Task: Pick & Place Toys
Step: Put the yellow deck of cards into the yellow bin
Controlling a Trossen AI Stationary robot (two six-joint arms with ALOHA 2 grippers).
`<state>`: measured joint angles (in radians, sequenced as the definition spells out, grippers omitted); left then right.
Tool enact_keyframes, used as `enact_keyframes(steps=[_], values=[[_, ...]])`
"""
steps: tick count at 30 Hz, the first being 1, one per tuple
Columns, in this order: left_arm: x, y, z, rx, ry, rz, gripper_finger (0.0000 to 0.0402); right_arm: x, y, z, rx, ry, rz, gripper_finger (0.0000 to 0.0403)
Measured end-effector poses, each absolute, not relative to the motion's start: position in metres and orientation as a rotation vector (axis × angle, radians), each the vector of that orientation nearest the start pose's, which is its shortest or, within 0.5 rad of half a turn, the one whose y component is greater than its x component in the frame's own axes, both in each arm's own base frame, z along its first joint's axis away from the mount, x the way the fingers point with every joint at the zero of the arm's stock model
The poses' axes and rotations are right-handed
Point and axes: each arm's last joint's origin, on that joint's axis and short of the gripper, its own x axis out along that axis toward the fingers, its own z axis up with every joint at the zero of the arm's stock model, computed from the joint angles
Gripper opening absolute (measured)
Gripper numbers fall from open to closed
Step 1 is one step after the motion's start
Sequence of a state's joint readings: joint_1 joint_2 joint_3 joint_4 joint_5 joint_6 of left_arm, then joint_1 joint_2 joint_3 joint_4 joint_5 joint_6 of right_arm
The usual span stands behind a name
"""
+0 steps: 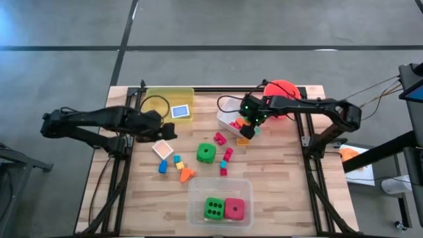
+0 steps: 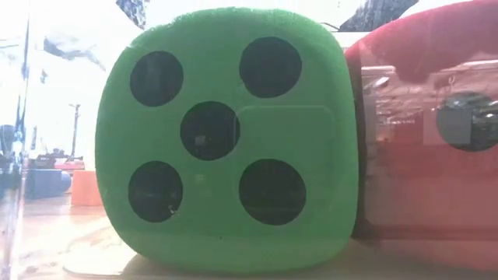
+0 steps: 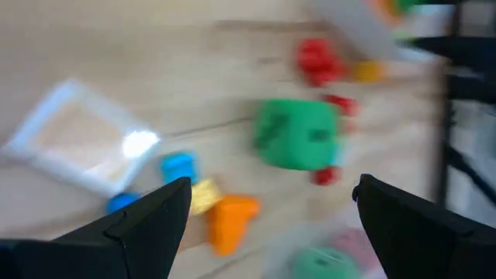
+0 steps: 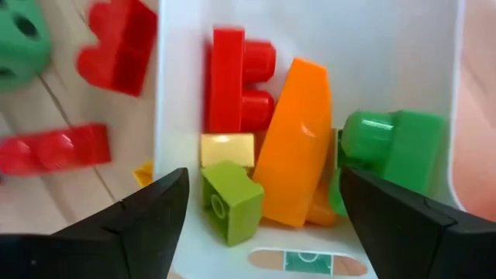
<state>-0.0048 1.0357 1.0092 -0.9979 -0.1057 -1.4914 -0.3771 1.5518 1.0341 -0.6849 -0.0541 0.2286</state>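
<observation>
Two dark jointed arms, black wedge fingers, green lights

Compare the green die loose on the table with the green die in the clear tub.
The loose green die sits alone on bare wood mid-table; the tub die lies inside the clear tub, beside a pink die. From above the loose die shows fewer dots than the tub die. Both are green with dark dots and look about equal in size.
</observation>
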Motion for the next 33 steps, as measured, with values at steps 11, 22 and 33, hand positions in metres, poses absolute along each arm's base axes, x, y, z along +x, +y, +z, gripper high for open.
enact_keyframes(steps=[11, 22, 33], values=[[0.212, 0.009, 0.26, -1.206, 0.991, 1.036, 0.0354, 0.271, -0.083, 0.266, 0.502, 0.947, -0.4, 0.0329], [0.214, 0.014, 0.224, -1.346, 1.005, 1.328, 0.0354, 0.277, -0.047, 0.308, 0.464, 0.804, -0.388, 0.033], [0.203, 0.009, 0.168, -1.686, 0.932, 1.385, 0.0354, 0.28, -0.024, 0.312, 0.418, 0.806, -0.31, 0.033]])
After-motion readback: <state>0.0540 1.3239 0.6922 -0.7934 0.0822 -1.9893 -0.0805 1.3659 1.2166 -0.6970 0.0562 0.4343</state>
